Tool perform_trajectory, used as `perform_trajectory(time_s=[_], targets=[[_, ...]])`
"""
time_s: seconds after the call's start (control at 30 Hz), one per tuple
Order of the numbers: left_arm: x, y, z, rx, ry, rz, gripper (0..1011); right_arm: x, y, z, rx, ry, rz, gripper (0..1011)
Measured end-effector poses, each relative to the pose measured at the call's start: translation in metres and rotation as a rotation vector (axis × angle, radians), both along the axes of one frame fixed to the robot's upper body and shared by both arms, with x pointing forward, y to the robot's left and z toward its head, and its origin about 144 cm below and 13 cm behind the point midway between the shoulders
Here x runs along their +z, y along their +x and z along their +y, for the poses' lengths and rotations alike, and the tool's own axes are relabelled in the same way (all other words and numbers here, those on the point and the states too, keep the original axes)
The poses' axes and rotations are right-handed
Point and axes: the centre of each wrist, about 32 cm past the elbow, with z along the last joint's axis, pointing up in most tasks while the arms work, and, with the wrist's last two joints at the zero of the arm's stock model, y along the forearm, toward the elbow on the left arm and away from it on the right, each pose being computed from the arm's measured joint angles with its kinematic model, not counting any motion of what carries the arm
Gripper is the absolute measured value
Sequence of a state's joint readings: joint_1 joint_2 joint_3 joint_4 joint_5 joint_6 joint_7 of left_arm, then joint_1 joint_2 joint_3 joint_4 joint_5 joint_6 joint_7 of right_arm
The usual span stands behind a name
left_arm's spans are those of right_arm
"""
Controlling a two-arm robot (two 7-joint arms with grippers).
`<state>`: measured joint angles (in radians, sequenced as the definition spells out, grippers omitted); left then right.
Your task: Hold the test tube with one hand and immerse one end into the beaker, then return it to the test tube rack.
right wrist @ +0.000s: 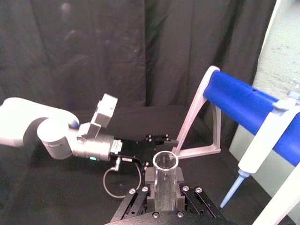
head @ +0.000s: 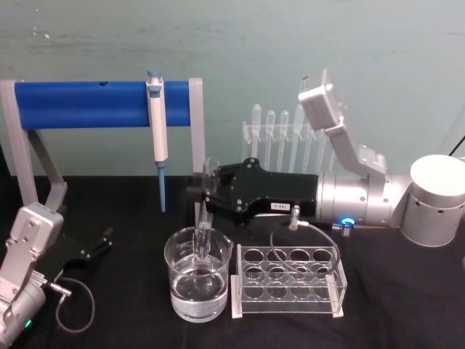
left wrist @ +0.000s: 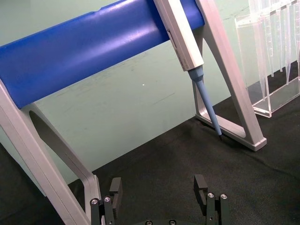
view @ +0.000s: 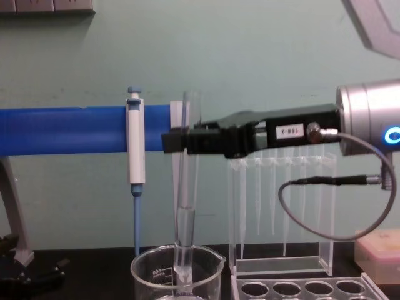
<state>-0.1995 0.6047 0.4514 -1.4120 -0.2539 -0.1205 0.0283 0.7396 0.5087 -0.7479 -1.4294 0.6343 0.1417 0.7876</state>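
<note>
I have the right gripper (head: 201, 190) pinching the upright test tube (view: 189, 181) at centre frame, its lower end inside the beaker (head: 182, 294), which holds clear liquid. The test tube rack (head: 290, 311) sits just right of the beaker, its holes empty. The left gripper (left wrist: 158, 183) is parked at lower left, fingers spread.

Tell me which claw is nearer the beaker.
Right. The right claw holds the test tube directly above the beaker, with the tube's lower end inside it. The left claw sits low and open, off to the beaker's left.
</note>
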Motion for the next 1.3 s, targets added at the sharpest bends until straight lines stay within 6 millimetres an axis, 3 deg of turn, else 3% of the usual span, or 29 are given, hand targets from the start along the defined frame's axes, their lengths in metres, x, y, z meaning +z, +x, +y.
perform_trajectory(time_s=[0.97, 1.3], targets=[[0.0, 0.0, 0.0, 0.0, 0.0, 0.0, 1000, -0.051, -0.006, 0.006, -0.031, -0.047, -0.089, 225], [0.0, 0.0, 0.0, 0.0, 0.0, 0.0, 1000, -0.06, -0.007, 0.005, -0.042, -0.034, -0.084, 225]])
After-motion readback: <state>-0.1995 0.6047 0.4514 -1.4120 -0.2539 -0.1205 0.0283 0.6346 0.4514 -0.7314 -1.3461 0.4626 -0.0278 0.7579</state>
